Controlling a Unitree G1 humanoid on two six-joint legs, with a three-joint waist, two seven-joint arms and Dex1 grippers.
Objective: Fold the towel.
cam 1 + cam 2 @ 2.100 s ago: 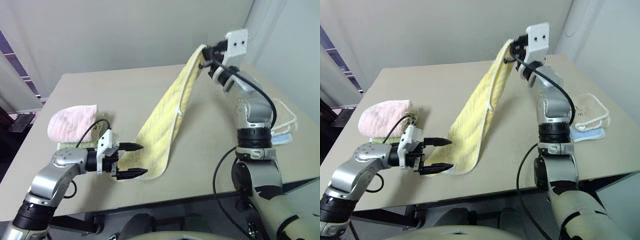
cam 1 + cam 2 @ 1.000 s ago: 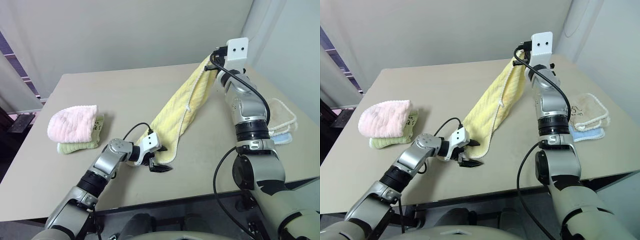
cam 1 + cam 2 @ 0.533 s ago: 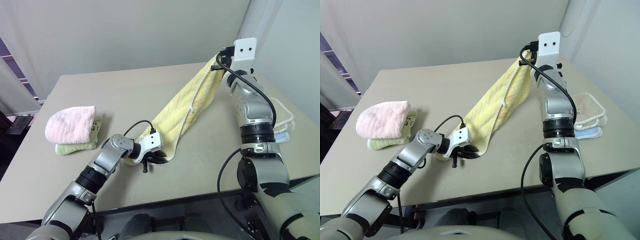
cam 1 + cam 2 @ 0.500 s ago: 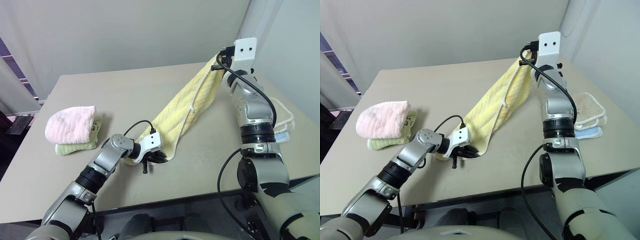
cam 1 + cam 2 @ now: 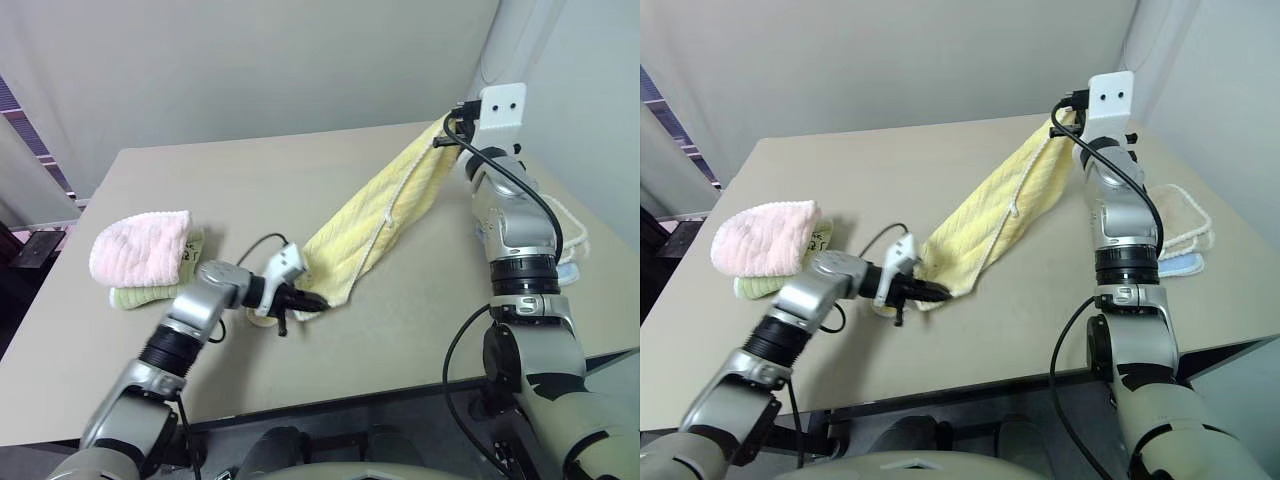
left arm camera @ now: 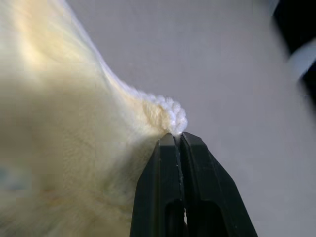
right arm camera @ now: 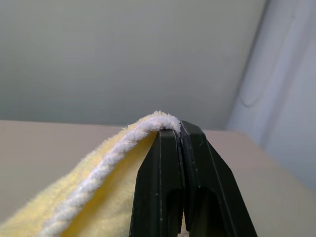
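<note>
Both grippers clenched on the towel (image 5: 385,205): right gripper (image 5: 447,128) w/ far corner high, left gripper (image 5: 318,300) w/ near corner low, stretching it for folding.

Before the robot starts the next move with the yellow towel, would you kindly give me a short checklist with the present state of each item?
1. Left end effector shut on the towel at its low corner: ok.
2. Right end effector shut on the towel's high edge: ok.
3. Towel hangs between both grips without a twist: cannot tell.
4. Low end lifted off the table: cannot tell.
5. Pink towel lies apart from the yellow one: ok.
6. Beige towel apart, beside the right arm: ok.
</note>
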